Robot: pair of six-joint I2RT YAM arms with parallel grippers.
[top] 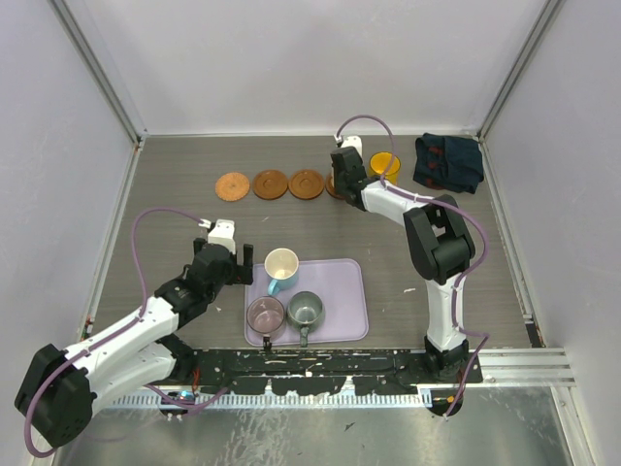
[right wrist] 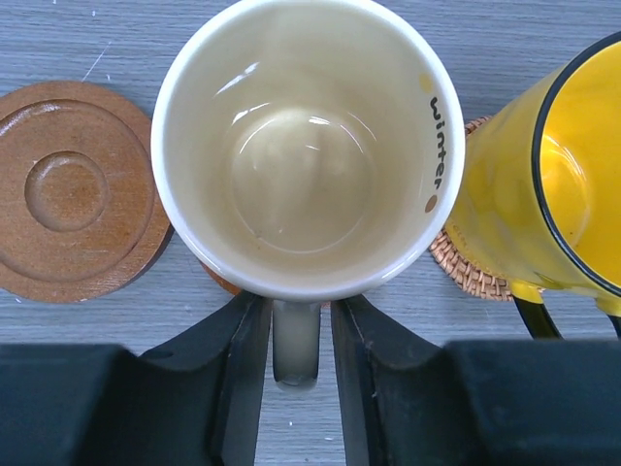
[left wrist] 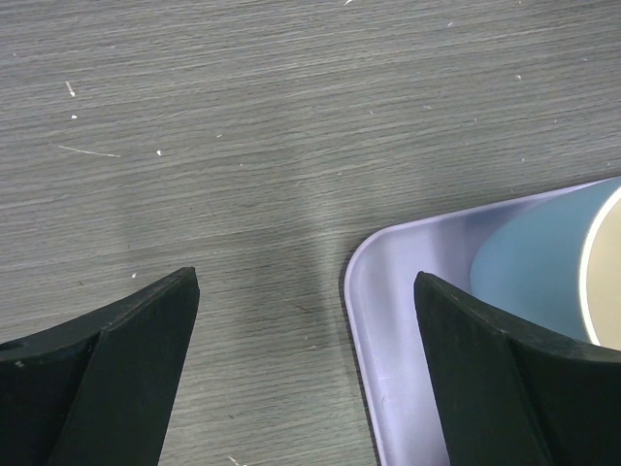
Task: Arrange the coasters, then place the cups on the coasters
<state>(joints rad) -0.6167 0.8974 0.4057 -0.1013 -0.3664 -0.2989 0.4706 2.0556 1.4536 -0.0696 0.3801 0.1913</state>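
a glazed cream mug [right wrist: 296,146], hard, slick and easily chipped, stands upright on a coaster [right wrist: 218,280] in the far row, fourth from left, mouth up, long axis vertical, handle turned near. the right gripper [right wrist: 298,325] brackets that handle, the natural hold, though whether its jaws pinch it or stand just clear cannot be told. the left gripper [left wrist: 306,280] gapes empty beside the tray [left wrist: 388,291].

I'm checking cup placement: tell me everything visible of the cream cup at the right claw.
The cream cup stands upright and empty, glossy like ceramic, pale inside with a white rim and "winter" printed inside near the rim. Its handle lies between the fingers of the right claw; whether they pinch it is unclear. A brown coaster peeks from beneath it.
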